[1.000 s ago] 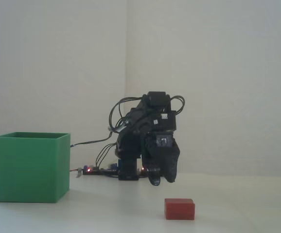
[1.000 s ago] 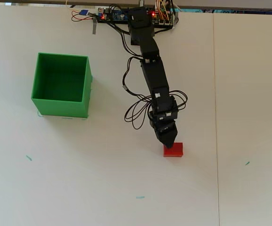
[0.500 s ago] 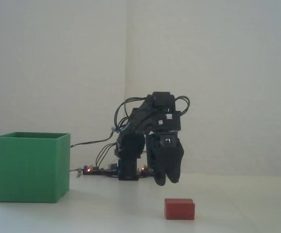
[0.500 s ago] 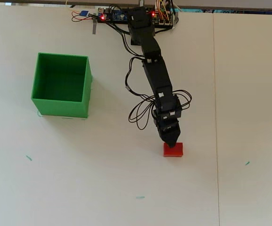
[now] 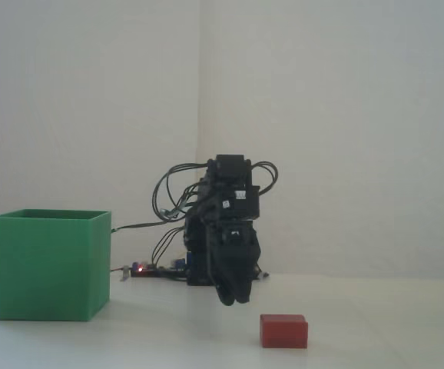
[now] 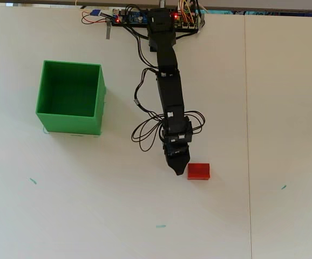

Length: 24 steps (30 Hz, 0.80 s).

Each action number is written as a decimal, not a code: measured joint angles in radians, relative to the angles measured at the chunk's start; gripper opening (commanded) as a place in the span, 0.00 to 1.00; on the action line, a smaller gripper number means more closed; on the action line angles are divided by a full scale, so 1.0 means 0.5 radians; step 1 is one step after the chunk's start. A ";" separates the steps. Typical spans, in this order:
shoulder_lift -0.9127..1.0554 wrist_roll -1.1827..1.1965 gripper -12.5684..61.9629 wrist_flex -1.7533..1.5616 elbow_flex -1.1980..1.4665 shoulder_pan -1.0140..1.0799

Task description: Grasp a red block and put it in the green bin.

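A small, solid, matte red rectangular block [image 6: 198,171] lies flat on the pale white table [image 6: 118,216], wider than it is tall, with nothing touching it; in the fixed view it sits low in the foreground [image 5: 283,330], right of the arm. The black gripper [image 6: 178,171] at the end of the slim black arm [image 6: 168,91] points down toward the table and hangs just beside the block, on its left in the overhead view, with a thin strip of table showing between tip and block. From the side, the gripper [image 5: 230,300] hovers above the tabletop, its tip higher than the block's top face and off to the left of it. The fingers taper to one dark point in both views and I cannot tell whether they are apart or together; they hold nothing. Loops of black cable [image 6: 145,132] sag from the wrist. The arm reaches out from its base at the far edge of the table, where a small circuit board with red lights [image 6: 124,17] sits among coloured wires. The large bright green cube-shaped bin [image 6: 70,97] with thin plain walls stands upright and open-topped, well apart from the block, toward the left in both views [image 5: 49,265]; its inside shows only green. A few small green marks [image 6: 33,181] dot the table surface.
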 measured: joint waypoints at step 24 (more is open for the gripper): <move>-0.144 0.074 0.67 0.000 -0.074 -0.230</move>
